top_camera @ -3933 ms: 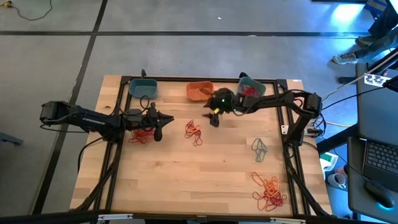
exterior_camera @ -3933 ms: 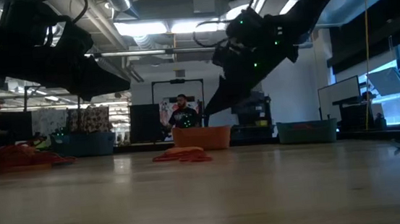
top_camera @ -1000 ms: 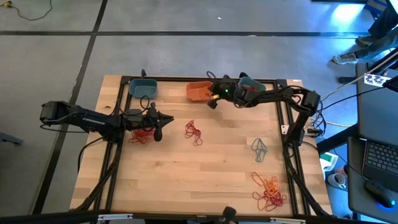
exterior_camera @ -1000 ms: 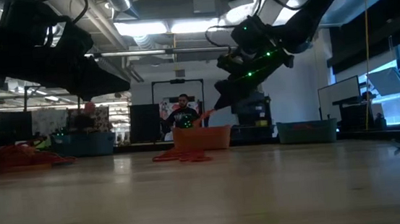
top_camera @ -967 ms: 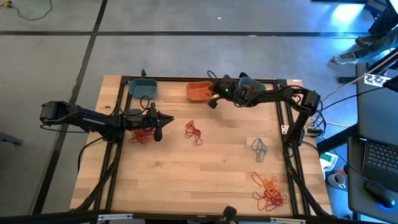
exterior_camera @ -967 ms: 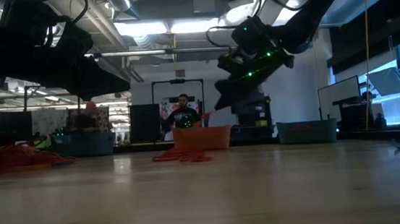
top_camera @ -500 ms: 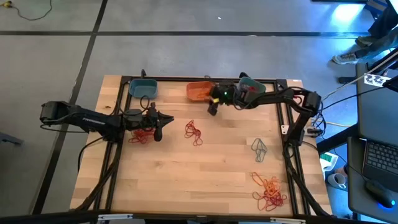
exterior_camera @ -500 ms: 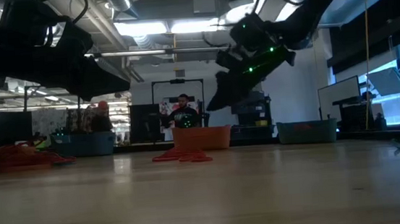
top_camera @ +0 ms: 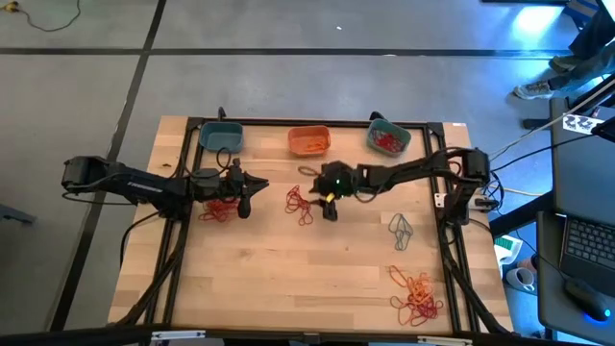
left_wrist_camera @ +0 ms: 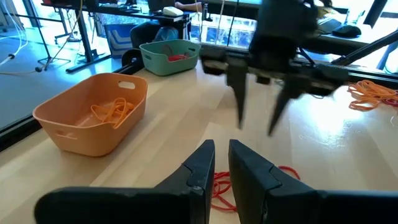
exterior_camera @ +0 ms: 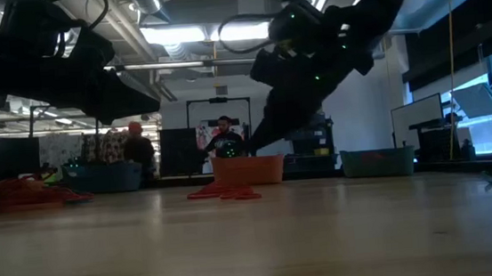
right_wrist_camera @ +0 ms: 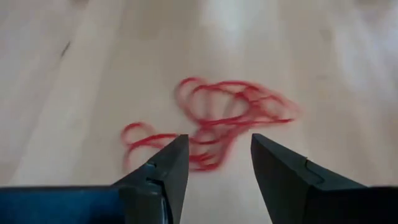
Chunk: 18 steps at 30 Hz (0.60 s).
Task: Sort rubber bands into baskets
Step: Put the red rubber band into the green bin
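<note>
Right gripper, fingers spread wide and empty, poised above a tangle of thin red rubber bands lying just ahead of it. Left gripper, fingers narrowly parted, holds nothing. Orange plastic basket and one teal basket already contain bands; several clusters remain on the table.

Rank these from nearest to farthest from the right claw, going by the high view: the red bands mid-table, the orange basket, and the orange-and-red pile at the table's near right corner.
1. Red bands: just to the left of the open right claw.
2. Orange basket: at the far edge, behind it.
3. Orange-and-red pile: near right corner, clearly farthest.
</note>
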{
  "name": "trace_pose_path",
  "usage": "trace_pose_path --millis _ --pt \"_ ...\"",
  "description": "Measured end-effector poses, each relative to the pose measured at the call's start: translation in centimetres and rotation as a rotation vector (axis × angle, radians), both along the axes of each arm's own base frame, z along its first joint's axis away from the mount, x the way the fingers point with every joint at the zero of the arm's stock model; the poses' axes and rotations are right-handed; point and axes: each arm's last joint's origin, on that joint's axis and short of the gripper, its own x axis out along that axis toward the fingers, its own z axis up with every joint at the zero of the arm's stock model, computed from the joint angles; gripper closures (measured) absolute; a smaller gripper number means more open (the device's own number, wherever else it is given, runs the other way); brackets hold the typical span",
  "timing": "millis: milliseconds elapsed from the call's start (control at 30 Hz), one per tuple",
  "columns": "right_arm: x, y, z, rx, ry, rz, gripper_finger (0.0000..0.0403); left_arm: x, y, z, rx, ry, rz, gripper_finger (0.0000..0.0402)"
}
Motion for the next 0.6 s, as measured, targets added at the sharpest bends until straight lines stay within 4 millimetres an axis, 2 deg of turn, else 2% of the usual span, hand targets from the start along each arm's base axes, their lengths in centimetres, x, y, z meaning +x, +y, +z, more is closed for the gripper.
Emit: trace_pose_path --millis 200,333,600 --pt "0.5 3.0 -2.2 -0.005 0.061 0.091 0.0229 0.0 0.0 0.0 0.001 -0.003 0.0 0.0357" --pt "0.6 4.6 -2.9 -0.015 0.076 0.126 0.0229 0.0 0.0 0.0 0.001 -0.003 0.0 0.0357" --pt "0.7 5.5 -2.8 -0.033 0.06 0.137 0.0229 0.0 0.0 0.0 0.001 -0.003 0.0 0.0357"
